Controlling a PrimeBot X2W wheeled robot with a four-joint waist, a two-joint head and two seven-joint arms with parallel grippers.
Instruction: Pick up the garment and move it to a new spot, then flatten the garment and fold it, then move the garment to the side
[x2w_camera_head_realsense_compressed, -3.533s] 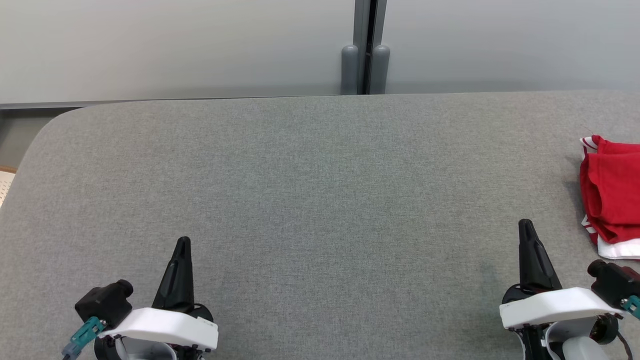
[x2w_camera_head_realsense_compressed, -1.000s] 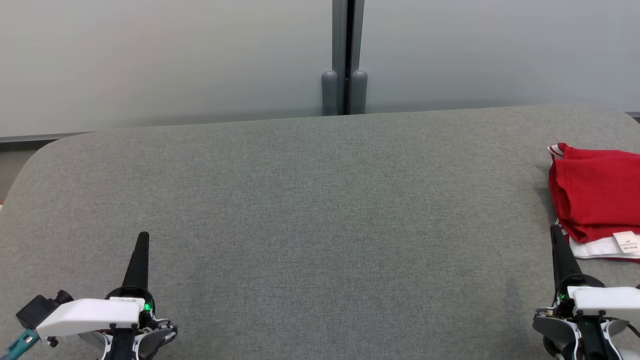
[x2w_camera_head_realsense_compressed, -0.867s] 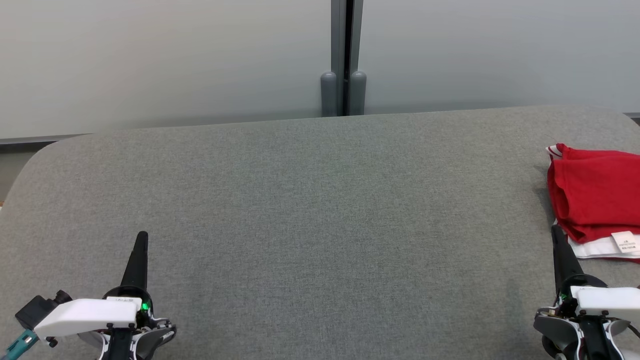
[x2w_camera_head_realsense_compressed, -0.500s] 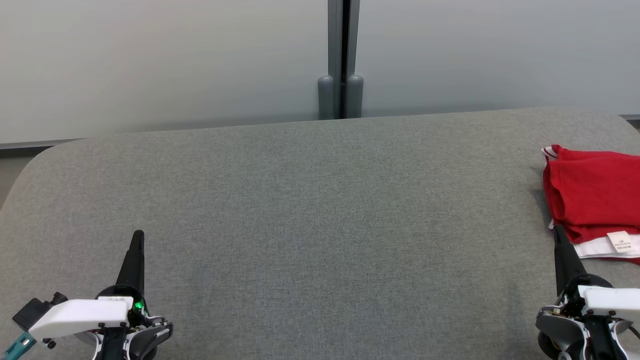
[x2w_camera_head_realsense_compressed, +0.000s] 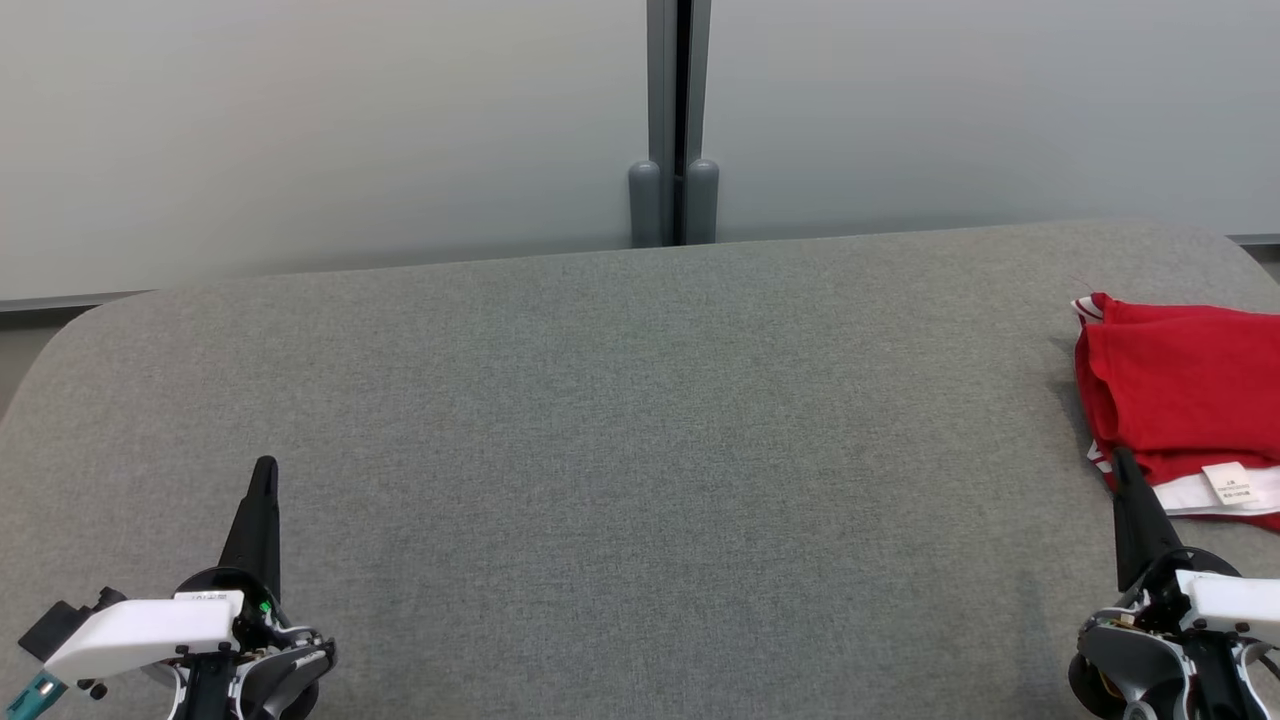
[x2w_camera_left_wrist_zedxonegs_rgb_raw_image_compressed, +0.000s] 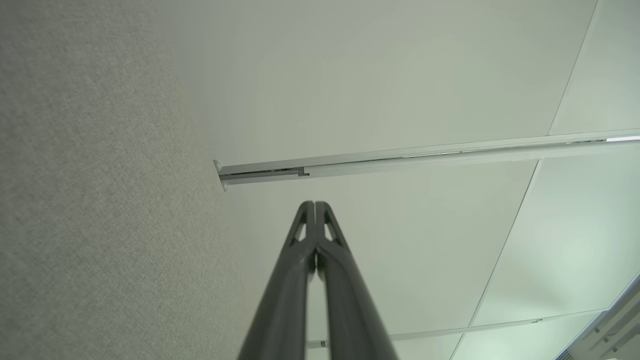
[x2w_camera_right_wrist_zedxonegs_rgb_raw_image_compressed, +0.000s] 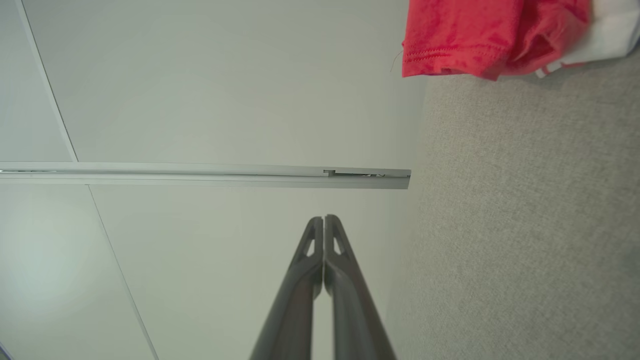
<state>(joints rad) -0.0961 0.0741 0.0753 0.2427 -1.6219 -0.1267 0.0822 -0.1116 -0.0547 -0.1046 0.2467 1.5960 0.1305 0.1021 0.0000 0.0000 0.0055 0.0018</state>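
The garment (x2w_camera_head_realsense_compressed: 1185, 390) is red with white trim and a small white label, folded into a compact stack at the far right of the grey padded table (x2w_camera_head_realsense_compressed: 620, 400), partly cut off by the frame edge. In the right wrist view the garment (x2w_camera_right_wrist_zedxonegs_rgb_raw_image_compressed: 475, 35) lies at the top right. My right gripper (x2w_camera_head_realsense_compressed: 1122, 460) is shut and empty at the lower right, its tip just in front of the garment's near left corner; whether it touches is unclear. My left gripper (x2w_camera_head_realsense_compressed: 265, 468) is shut and empty at the lower left. Both wrist views show the fingers (x2w_camera_left_wrist_zedxonegs_rgb_raw_image_compressed: 315, 206) (x2w_camera_right_wrist_zedxonegs_rgb_raw_image_compressed: 324, 220) pressed together.
A pale wall with a grey vertical post (x2w_camera_head_realsense_compressed: 675, 120) runs behind the table's far edge. The table's rounded left corner (x2w_camera_head_realsense_compressed: 60, 340) and right corner (x2w_camera_head_realsense_compressed: 1240, 245) are in view.
The camera has tilted and turned, so the whole picture shifted; the garment shows more fully at the right. Both grippers sit higher and further apart than before, still shut.
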